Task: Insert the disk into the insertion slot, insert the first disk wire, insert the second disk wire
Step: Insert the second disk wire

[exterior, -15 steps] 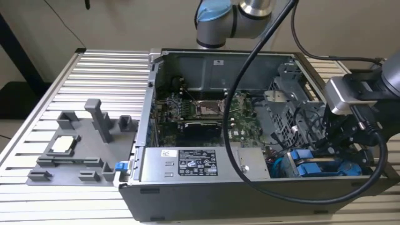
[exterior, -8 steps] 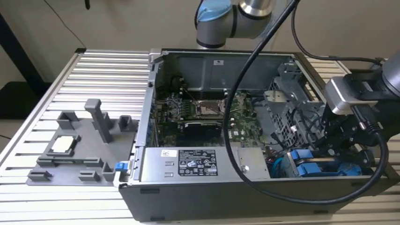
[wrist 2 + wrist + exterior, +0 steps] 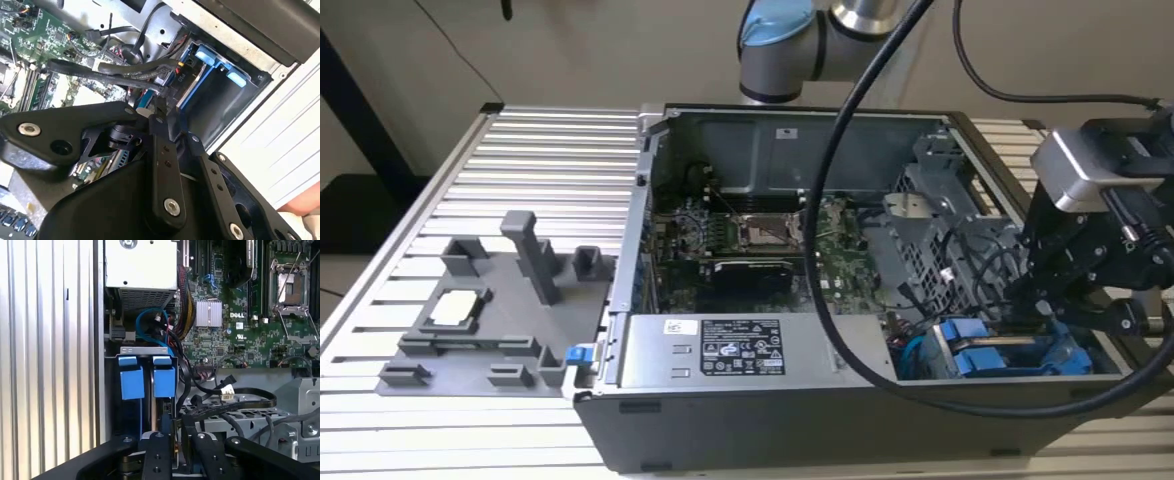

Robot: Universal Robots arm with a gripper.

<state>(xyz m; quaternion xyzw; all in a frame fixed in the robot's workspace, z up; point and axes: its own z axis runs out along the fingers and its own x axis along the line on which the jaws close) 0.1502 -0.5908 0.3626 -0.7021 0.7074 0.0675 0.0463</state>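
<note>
**Disk seated in the bay; cabling stage in hand**

We find the black gripper (image 3: 1067, 290) lowered into the corner of the open grey metal computer case (image 3: 761, 420) at the exterior view's right. In the first wrist view its two slim black fingers (image 3: 160, 455) stand close together, almost touching, just beside a bundle of black cables (image 3: 225, 402). We cannot tell whether a cable end is pinched between them.

The flat silver-grey disk in its bright blue plastic carrier (image 3: 160, 382) stands upright in the rectangular grey metal insertion slot (image 3: 147, 350). Its two blue end tabs sit side by side at the mouth of the bay. We judge the first step complete and a wire step in hand, though no connector can be confirmed as mated.

The next move, in our judgement, calls for fine alignment: the cables are stiff, glossy and looped, and would resist bending. The case walls are matte sheet metal, the green motherboard (image 3: 240, 315) is densely populated, and the ribbed aluminium counter (image 3: 520, 160) is ridged.
</note>
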